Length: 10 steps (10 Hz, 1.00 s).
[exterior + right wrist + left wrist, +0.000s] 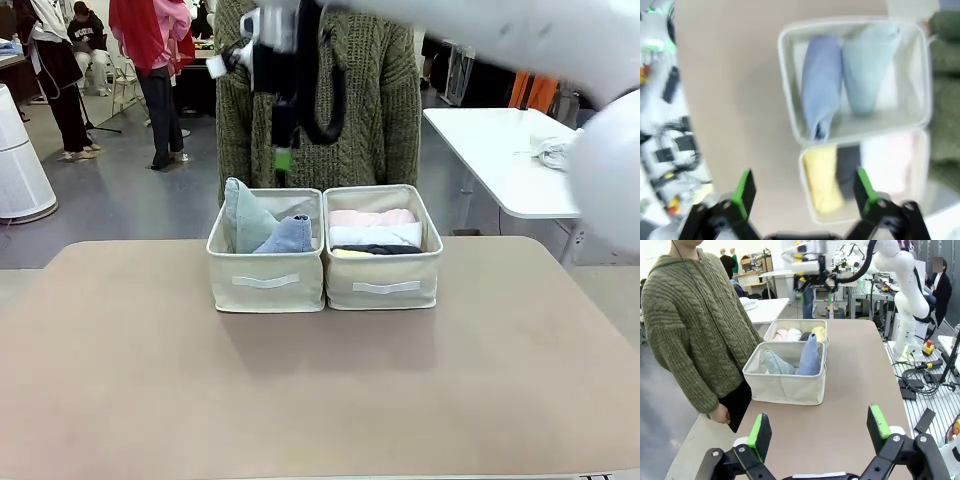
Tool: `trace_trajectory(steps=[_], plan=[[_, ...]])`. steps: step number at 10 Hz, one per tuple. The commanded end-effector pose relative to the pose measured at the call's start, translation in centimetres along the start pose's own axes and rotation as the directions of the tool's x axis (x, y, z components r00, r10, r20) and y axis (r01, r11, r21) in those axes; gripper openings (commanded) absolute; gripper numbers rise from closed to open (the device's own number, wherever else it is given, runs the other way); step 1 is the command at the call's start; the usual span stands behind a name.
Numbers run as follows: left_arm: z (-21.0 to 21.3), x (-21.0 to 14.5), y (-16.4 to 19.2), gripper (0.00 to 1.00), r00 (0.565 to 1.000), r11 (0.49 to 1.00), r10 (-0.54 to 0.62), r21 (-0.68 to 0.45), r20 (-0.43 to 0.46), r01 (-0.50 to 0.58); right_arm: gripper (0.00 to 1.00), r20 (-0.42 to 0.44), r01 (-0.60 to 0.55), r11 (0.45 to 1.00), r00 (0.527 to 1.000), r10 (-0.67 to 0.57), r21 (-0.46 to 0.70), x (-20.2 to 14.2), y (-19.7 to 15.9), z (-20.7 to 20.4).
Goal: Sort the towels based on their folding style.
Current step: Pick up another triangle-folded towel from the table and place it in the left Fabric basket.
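- Two beige bins sit touching side by side mid-table [120, 380], the left bin [266, 282] and the right bin [383, 286], each with a white handle strip facing the robot.
- A person in a green knit sweater [380, 90] stands just behind the bins, one hand [720, 413] hanging at the table edge.
- Left bin: two cones. The grey-blue cone [243, 213] stands tall at the bin's left, tip up; the lavender cone [289, 236] leans beside it, lower. From the right wrist view they lie parallel, touching, long axes running left to right across the bin.
- Right bin: four rolls lying flat, long axes across the bin's width, stacked in a row from far to near: pink roll [372, 217], white roll [375, 234], dark roll [380, 249], yellow roll [350, 254] at the near left corner.
- Right gripper [805, 192] hangs above the bins looking straight down, jaws spread wide, nothing between the pads.
- Left gripper [820, 432] hovers off the table's end, pointing along it at the bins, jaws wide apart, holding nothing.
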<state>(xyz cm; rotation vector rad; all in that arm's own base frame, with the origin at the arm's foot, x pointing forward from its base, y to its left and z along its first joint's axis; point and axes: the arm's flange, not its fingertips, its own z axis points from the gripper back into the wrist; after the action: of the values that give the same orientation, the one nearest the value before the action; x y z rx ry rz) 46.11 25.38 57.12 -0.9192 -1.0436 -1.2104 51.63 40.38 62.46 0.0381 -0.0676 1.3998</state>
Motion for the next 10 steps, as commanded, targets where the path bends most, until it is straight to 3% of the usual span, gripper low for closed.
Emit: trace_trajectory(steps=[1, 3, 6, 10], plan=[[0.0, 0.1, -0.2, 1.0, 1.0, 1.0, 0.001, 0.011, -0.004, -0.001, 1.0, 0.004, 0.152, 0.988, 0.988, -0.152, -0.017, -10.8, 8.1, -2.1], [0.0, 0.1, -0.2, 1.0, 1.0, 1.0, 0.001, 0.011, -0.004, -0.001, 1.0, 0.049, 0.27, 0.96, 0.962, -0.268, -0.069, -16.8, 10.9, -1.4], [0.0, 0.1, -0.2, 1.0, 1.0, 1.0, 0.001, 0.011, -0.004, -0.001, 1.0, 0.169, 0.31, 0.945, 0.942, -0.29, -0.106, -24.9, 12.1, 1.1], [0.0, 0.1, -0.2, 1.0, 1.0, 1.0, 0.001, 0.011, -0.004, -0.001, 1.0, 0.17, 0.266, 0.962, 0.952, -0.253, -0.061, -29.2, 8.6, 2.2]])
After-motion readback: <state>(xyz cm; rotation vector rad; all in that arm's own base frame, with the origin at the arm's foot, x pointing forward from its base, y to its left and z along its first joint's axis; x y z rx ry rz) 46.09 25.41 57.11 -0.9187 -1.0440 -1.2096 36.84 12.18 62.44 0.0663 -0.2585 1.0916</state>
